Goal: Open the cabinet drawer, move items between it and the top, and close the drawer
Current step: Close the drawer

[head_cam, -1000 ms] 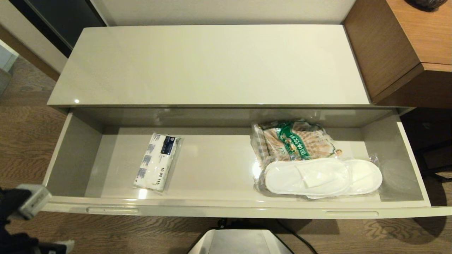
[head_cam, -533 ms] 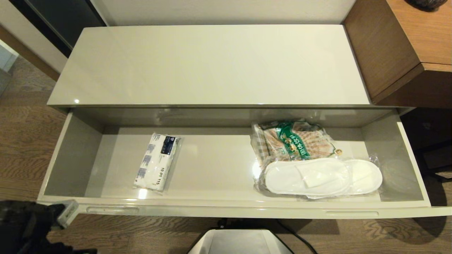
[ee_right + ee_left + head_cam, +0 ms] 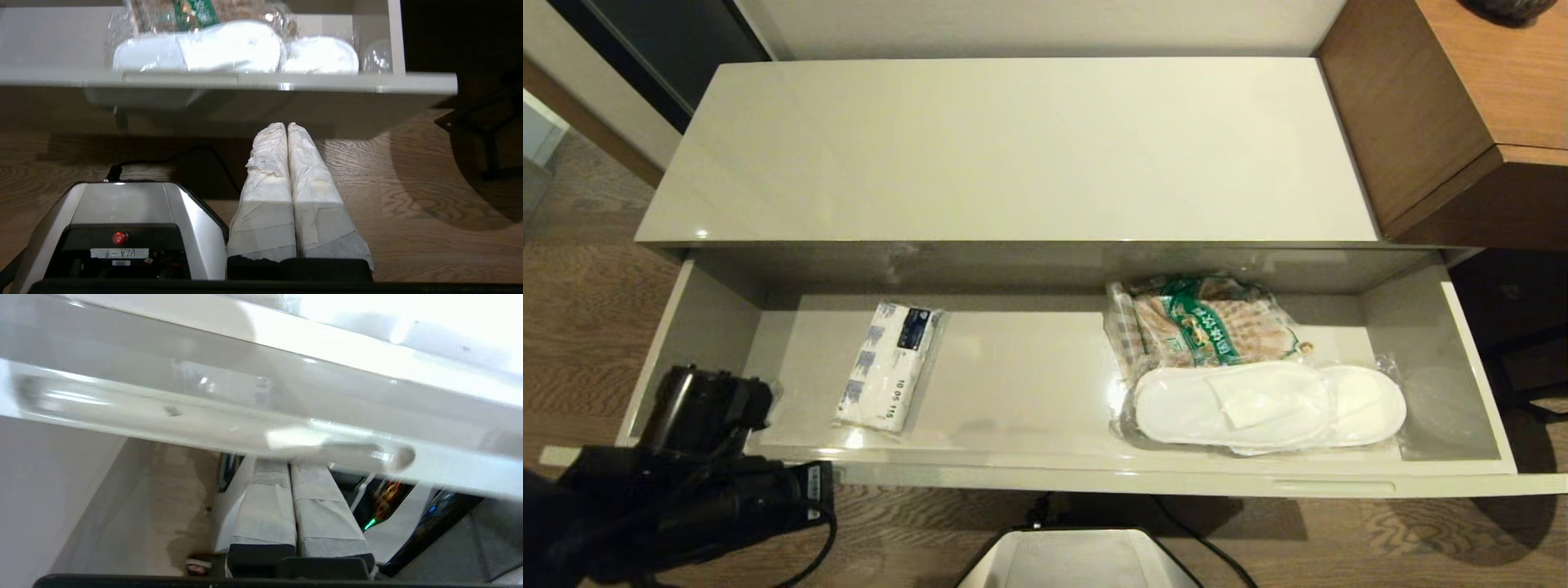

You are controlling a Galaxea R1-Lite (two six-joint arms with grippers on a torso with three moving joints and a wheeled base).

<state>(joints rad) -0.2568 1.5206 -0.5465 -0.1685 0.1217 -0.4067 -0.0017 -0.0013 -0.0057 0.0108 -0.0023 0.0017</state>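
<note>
My left gripper (image 3: 291, 469): jaws together, empty, tips just under drawer (image 3: 1094, 478) face rim, near its left recess (image 3: 363, 453). Right gripper (image 3: 288, 130): jaws together, empty, below drawer front, over floor. Drawer out from cabinet (image 3: 1013, 147). White pack (image 3: 884, 367) lies flat, drawer's left half: likely light, soft, slick film, so pinch across narrow width. Wrapped slippers (image 3: 1266, 404) in drawer's right half, overlapping green snack bag (image 3: 1209, 327): light, squashy, wrap slippery; take mid-bundle, expect film slip.
</note>
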